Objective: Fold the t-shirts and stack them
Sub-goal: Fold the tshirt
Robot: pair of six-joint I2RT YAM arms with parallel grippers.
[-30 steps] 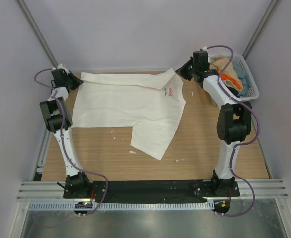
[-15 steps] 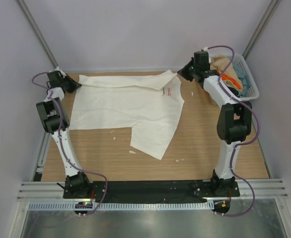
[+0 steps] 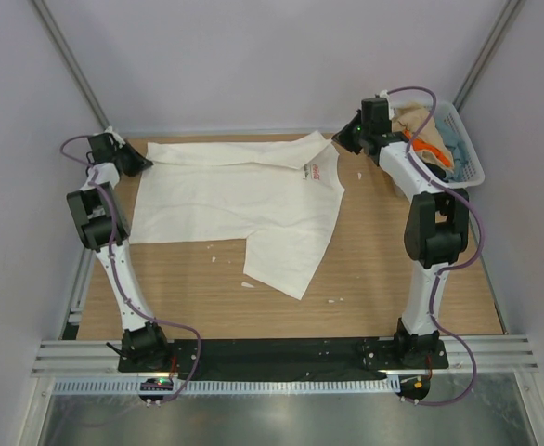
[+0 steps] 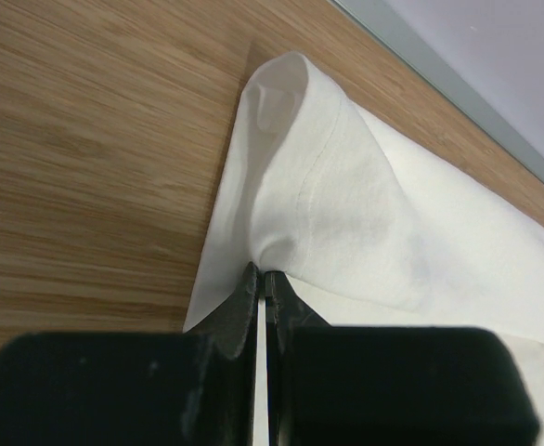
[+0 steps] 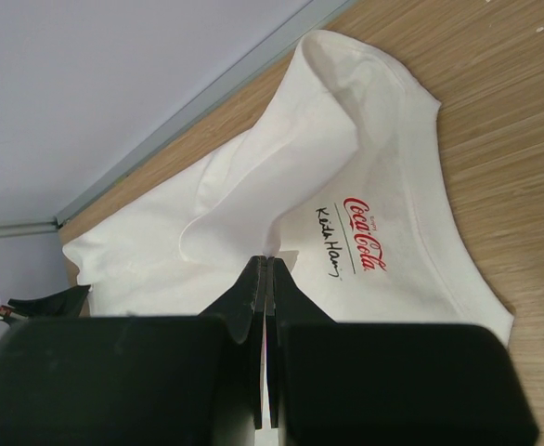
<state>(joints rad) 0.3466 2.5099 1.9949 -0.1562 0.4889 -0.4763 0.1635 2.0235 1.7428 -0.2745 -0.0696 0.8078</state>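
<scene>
Though tiny overhead, t-shirt (image 5: 253, 177) print (image 5: 365, 234) reads Coca-Cola — right wrist.

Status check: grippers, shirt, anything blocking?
Left gripper shut on white t-shirt, far-left corner. Right gripper shut on it near red logo. Shirt partly folded, far side being folded toward the front. Basket off right, nothing blocking.
</scene>
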